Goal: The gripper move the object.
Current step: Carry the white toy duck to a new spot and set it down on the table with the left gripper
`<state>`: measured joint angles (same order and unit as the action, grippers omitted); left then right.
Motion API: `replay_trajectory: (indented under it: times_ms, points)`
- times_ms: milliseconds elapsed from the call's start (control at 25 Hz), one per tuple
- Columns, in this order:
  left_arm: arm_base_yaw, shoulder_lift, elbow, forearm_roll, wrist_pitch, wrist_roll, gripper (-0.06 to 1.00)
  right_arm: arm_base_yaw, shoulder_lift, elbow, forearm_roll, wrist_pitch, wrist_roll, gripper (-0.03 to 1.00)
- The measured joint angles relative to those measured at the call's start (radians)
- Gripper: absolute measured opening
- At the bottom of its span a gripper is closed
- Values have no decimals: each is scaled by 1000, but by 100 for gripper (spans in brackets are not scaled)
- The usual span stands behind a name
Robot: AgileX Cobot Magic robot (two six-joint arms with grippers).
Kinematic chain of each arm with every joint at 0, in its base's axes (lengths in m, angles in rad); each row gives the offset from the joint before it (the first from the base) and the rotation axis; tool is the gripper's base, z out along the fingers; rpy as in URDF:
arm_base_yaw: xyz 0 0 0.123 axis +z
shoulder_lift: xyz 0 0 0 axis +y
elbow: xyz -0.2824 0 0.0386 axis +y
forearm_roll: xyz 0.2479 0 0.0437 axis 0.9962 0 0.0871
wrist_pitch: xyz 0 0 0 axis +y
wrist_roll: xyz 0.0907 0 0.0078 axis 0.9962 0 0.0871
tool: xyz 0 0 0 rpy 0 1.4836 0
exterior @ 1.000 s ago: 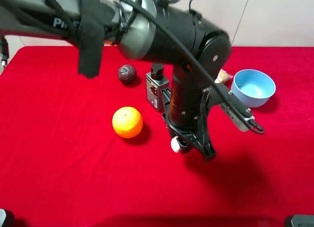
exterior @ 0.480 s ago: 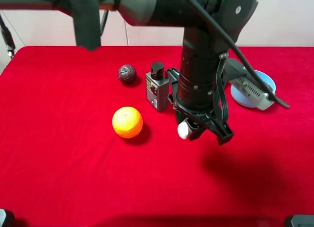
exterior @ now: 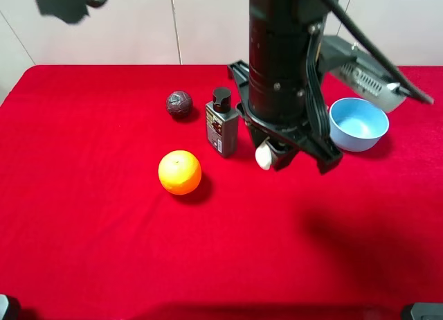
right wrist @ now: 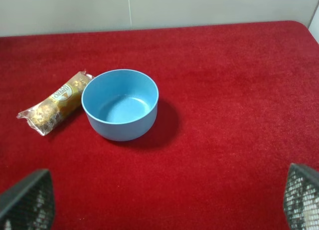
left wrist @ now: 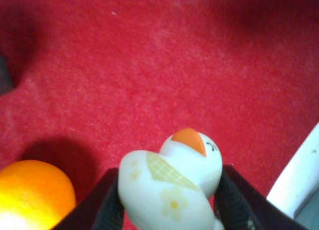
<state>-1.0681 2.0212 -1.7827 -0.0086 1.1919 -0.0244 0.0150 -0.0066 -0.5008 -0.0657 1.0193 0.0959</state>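
- the white duck toy (left wrist: 169, 180) is gripped tight in the left claw (left wrist: 169, 205), held above the table (exterior: 104, 230) near mid-table.
- the right claw (right wrist: 165, 199) is spread wide, nothing held.

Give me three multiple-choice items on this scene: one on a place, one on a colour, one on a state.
1. Relative to the bowl, the packet lies: A inside; B beside; C underneath.
2. The bowl is: A blue; B green; C white.
3. The white toy is: A lying free; B in the bowl; C held in the left gripper.
Answers: 1 B, the right wrist view shows it next to the bowl's wall. 2 A, both views that show it have it pale blue. 3 C, the left wrist view shows the gripper closed on it.
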Motion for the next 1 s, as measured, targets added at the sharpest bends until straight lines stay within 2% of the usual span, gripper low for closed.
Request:
replay_trajectory:
  times_ms: [320, 1000]
  points:
    - [75, -60, -3, 9, 1, -4, 41, 0, 0, 0, 0, 0, 0, 69]
    - [289, -101, -3, 30, 2, -7, 41, 0, 0, 0, 0, 0, 0, 69]
